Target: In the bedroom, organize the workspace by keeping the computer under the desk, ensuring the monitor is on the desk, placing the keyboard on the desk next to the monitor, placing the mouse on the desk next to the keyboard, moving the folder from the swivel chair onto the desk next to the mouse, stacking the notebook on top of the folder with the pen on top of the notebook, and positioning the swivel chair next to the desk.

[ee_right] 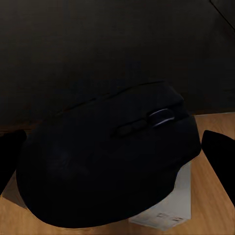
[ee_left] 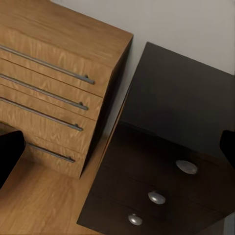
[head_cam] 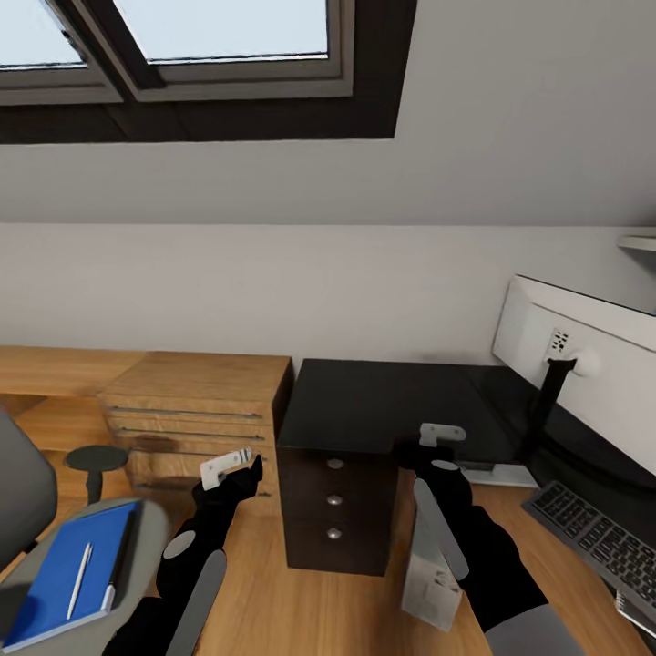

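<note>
1. The mouse [ee_right: 105,156] lies between the right claw's [head_cam: 428,453] two dark fingertips [ee_right: 220,152]. In the right wrist view it rests on a white box, likely the computer [head_cam: 430,569], and its long axis runs across the gap between the fingers.
2. The right claw is closed on the mouse, with no gap visible on either side.
3. The desk [head_cam: 383,401] lies just ahead of this claw, its glossy top bare near the drawers. The right arm is clearly the nearer one.
4. The monitor [head_cam: 583,355] stands on the desk to the right, the keyboard [head_cam: 601,538] below it.
5. The left claw [head_cam: 232,466] hovers open and empty before the wood cabinet [ee_left: 54,83].
6. The folder [head_cam: 64,574], bearing the pen [head_cam: 79,579], lies on the swivel chair [head_cam: 27,492].
</note>
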You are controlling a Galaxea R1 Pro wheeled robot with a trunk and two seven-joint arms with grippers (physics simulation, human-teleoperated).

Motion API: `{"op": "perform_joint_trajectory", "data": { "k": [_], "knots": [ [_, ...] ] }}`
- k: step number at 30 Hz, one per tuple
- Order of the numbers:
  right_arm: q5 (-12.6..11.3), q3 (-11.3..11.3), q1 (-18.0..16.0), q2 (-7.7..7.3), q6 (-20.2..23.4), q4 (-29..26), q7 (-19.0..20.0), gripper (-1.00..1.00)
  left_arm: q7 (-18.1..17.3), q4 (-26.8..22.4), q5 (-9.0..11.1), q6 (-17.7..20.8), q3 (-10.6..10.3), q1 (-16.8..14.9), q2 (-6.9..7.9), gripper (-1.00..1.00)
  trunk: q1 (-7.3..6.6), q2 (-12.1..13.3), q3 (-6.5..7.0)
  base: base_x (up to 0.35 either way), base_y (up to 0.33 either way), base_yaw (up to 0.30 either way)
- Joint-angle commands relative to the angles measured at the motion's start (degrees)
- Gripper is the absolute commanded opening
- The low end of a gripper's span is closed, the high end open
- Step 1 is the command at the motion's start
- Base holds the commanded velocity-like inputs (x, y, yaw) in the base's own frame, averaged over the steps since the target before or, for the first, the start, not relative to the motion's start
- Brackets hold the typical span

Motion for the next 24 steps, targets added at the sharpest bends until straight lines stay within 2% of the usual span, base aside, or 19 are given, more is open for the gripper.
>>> {"op": "perform_joint_trajectory", "data": {
  "k": [1,20,24],
  "knots": [
    [-0.57,0.1,-0.08,-0.02,0.12,-0.04,-0.58,-1.0,0.45,-0.08,0.51,0.16,-0.08,-0.04,0.01,1.0,0.04,-0.04,-0.07,0.326,0.0,0.0],
    [-0.61,0.18,-0.1,-0.05,0.29,1.21,0.48,-1.0,0.45,-0.08,0.51,0.16,-0.08,-0.07,0.01,1.0,0.04,-0.04,-0.07,0.326,0.0,0.0],
    [-0.56,0.19,-0.1,-0.34,0.45,2.87,9.06,-1.0,0.45,-0.12,0.58,0.23,-0.08,-0.07,0.07,1.0,0.04,-0.04,-0.07,0.326,0.0,0.0]
  ]
}}
